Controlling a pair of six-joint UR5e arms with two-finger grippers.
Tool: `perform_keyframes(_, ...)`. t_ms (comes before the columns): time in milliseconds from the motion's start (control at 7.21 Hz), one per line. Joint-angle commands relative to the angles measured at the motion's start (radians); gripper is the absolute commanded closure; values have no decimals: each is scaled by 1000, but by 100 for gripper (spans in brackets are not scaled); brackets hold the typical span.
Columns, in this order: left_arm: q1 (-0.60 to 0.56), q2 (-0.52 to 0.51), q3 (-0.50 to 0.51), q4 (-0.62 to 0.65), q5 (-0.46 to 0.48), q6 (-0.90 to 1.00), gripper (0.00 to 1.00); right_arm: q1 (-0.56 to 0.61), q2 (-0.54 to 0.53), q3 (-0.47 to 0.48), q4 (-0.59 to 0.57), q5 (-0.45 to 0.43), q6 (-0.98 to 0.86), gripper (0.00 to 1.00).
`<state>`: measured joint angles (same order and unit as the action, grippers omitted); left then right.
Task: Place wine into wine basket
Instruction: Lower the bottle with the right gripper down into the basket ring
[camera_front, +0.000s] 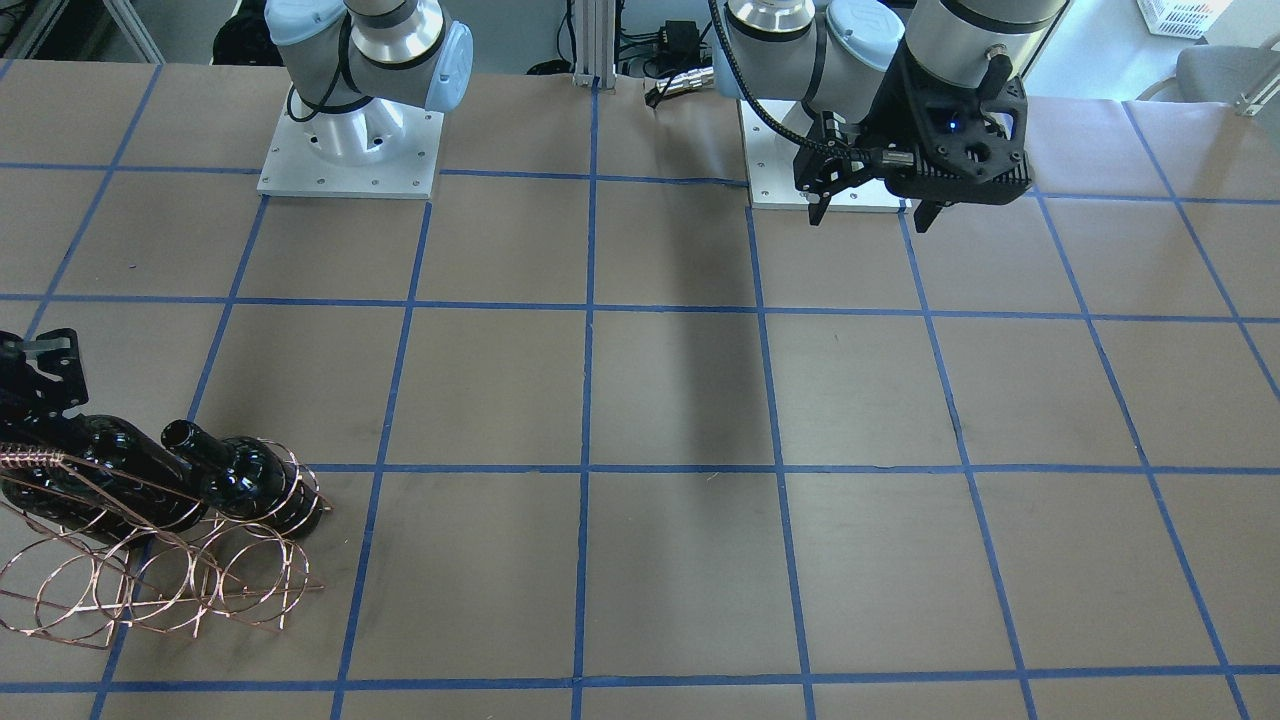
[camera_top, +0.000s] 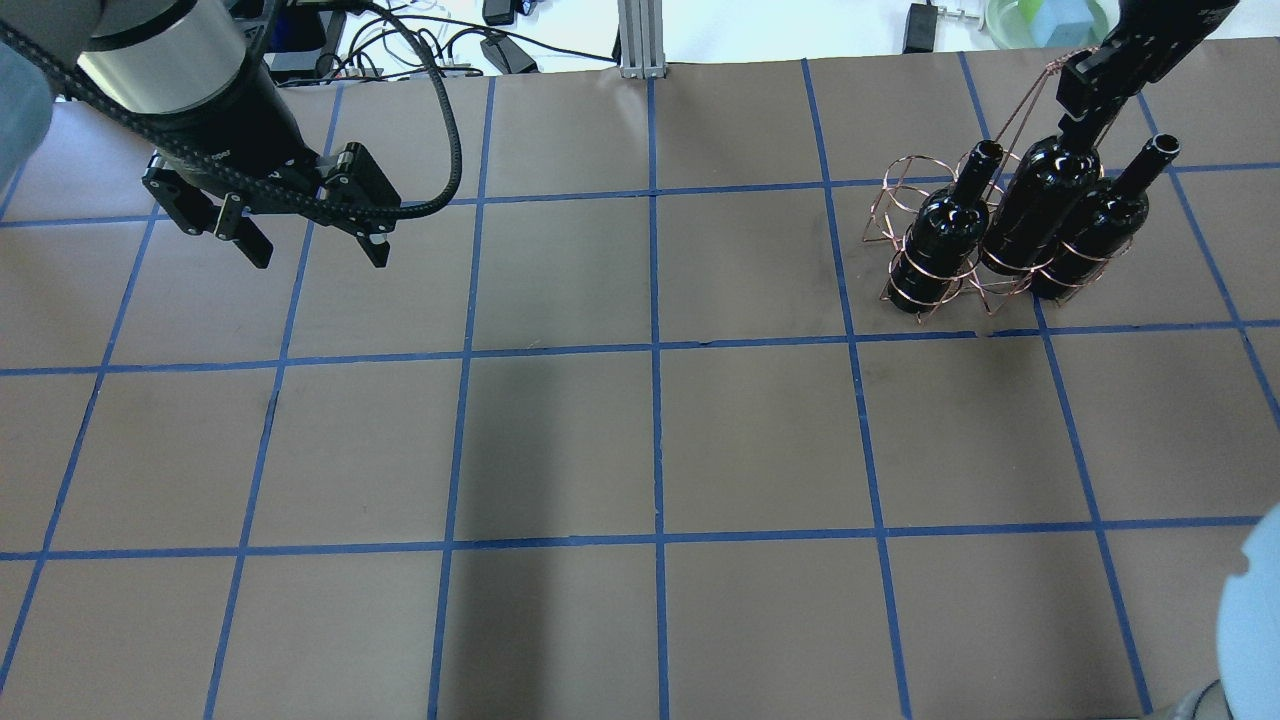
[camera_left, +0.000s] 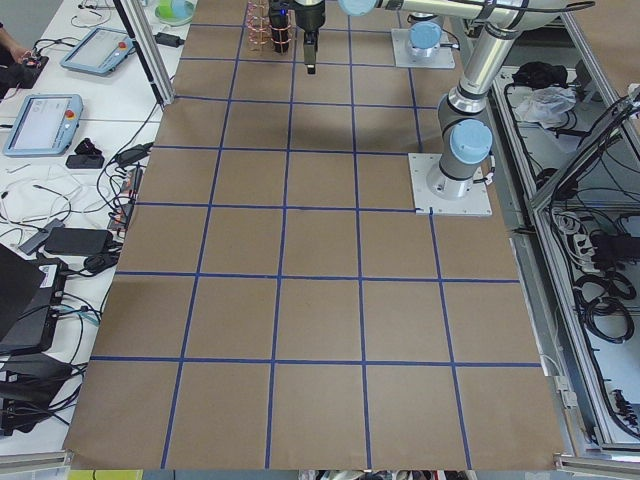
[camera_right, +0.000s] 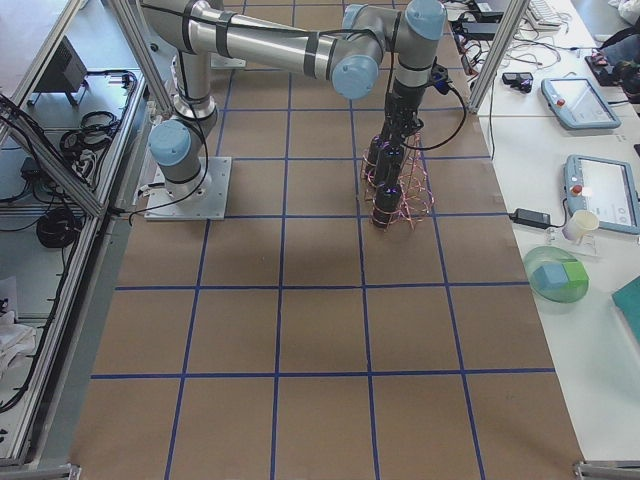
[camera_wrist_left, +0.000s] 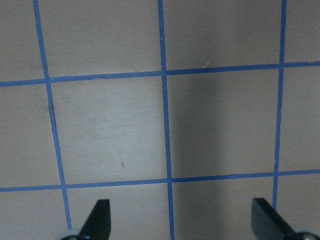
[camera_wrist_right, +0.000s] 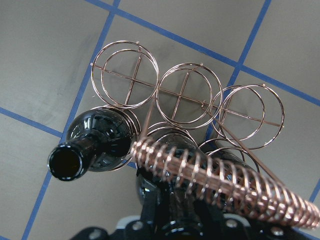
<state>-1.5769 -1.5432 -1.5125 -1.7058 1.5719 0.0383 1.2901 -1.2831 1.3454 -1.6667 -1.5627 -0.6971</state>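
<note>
The right tool (camera_top: 1085, 120) is reaching down over the wine basket (camera_wrist_right: 186, 93), and its fingers are pressing together on the neck of the wine (camera_top: 1030, 225), so the top of the neck is hiding inside the tool. Directly below this tool, the wine is standing upright in one of the round wire loops in the middle of the basket. Two other dark bottles are sitting in loops on either side of it, one (camera_top: 945, 240) toward the left tool and one (camera_top: 1100, 225) on the far side, and both necks are showing open mouths. The coiled handle (camera_wrist_right: 225, 185) of the basket is passing just beside the right tool. The left tool (camera_top: 318, 255) is hanging above the bare tabletop (camera_top: 750, 440) with its fingers spread wide and nothing between them, well apart from the basket.
</note>
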Motion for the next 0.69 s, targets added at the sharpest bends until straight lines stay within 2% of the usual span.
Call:
perform_keyframes(0,0,0,0,-2,0,0,0,0,2,21,-24,1,2,100)
perform_keyframes(555,0,0,0,0,0,0,0,0,4,44,-34,7,2,100)
